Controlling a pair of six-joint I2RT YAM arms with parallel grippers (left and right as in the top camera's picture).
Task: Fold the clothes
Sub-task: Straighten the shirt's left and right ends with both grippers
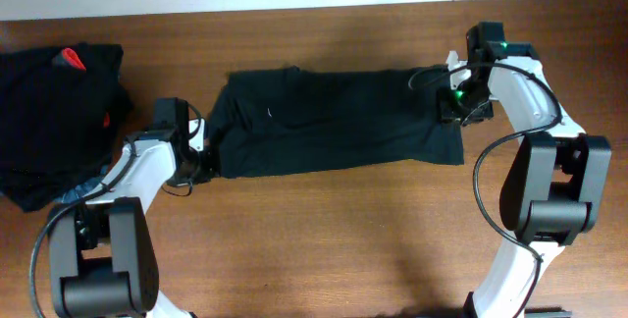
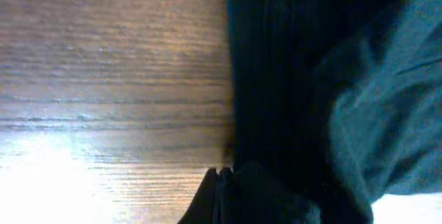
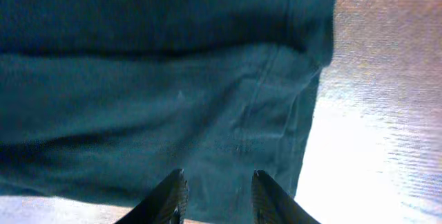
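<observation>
A plain black shirt (image 1: 334, 122) from the clothes lies across the middle of the table as a long folded band, with a small white mark (image 1: 270, 114) near its left part. My left gripper (image 1: 203, 158) is at the band's lower left corner. In the left wrist view it (image 2: 222, 175) is shut, with the shirt's fabric (image 2: 311, 79) bunched against its tips. My right gripper (image 1: 454, 102) hovers over the band's right end. In the right wrist view it (image 3: 219, 179) stands open just above the cloth (image 3: 173, 79), holding nothing.
A heap of other dark clothes (image 1: 54, 122) with a red tag (image 1: 71, 60) lies at the far left, close to my left arm. Bare wooden tabletop (image 1: 343, 239) runs along the front, and the table's back edge lies just behind the shirt.
</observation>
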